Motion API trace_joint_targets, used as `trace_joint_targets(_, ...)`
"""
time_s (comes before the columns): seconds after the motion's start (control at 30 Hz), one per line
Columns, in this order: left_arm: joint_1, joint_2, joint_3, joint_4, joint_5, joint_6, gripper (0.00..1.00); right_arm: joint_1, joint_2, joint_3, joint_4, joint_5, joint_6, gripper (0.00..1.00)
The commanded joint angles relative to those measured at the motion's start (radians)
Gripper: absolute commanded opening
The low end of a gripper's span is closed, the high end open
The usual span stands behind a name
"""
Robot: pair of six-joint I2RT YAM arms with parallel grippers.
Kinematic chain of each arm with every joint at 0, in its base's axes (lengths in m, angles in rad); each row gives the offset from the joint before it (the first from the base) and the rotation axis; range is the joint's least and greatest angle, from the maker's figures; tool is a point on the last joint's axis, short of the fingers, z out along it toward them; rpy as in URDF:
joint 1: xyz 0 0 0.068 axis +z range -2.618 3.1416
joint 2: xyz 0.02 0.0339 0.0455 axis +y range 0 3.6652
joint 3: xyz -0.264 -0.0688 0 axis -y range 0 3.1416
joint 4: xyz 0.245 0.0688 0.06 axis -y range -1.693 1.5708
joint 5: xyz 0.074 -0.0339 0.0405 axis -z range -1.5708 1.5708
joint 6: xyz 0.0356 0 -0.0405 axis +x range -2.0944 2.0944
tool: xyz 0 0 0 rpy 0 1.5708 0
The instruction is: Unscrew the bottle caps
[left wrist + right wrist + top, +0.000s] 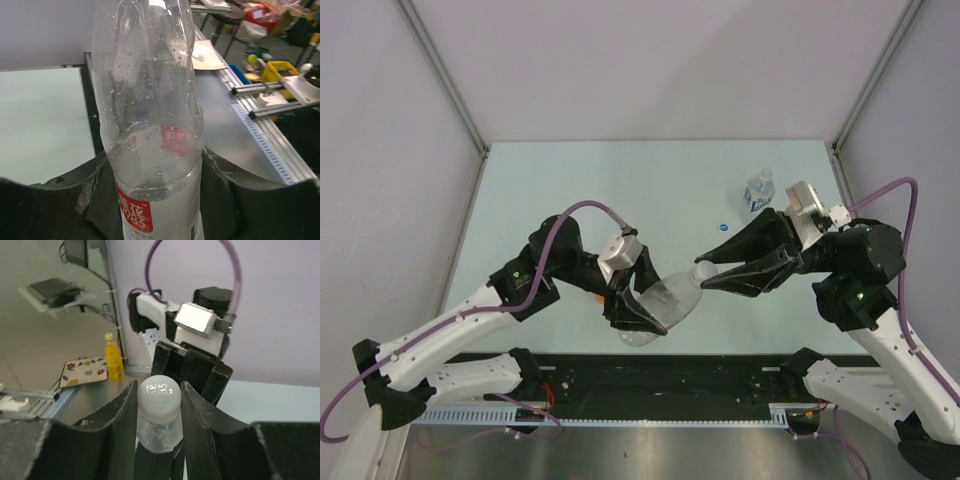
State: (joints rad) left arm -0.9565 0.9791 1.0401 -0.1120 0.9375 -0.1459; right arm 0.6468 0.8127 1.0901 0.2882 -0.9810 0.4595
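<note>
Pale green table [570,190] sits between grey walls. Over its near edge the left gripper [642,318] is closed tight round the body of the clear red-labelled bottle [672,298], held tilted off the surface. The right gripper [712,275] is clamped on its white cap [158,395]. A blue-labelled bottle [758,190] stands upright at the far right, with a blue cap [724,227] lying near it.

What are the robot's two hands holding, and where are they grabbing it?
Both hold one clear red-labelled bottle: the left gripper clamps its body, the right gripper pinches its white cap.
</note>
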Motion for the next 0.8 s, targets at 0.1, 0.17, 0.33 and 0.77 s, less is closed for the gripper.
trace_joint_targets(0.1,0.016,0.045,0.051,0.323,0.334,-0.167,0.0,0.008,0.0,0.011,0.028,-0.271,0.016,0.0)
trace_joint_targets(0.17,0.015,0.059,0.046,0.432,0.366,-0.25,0.0,0.014,-0.004,0.01,0.014,-0.307,0.004,0.0)
trace_joint_targets(0.33,0.015,0.116,0.002,0.739,0.4,-0.496,0.0,0.028,-0.009,0.01,-0.008,-0.355,-0.031,0.0)
trace_joint_targets(0.77,0.059,0.142,0.052,0.383,0.411,-0.221,0.0,0.031,-0.027,0.01,0.025,-0.37,-0.016,0.0)
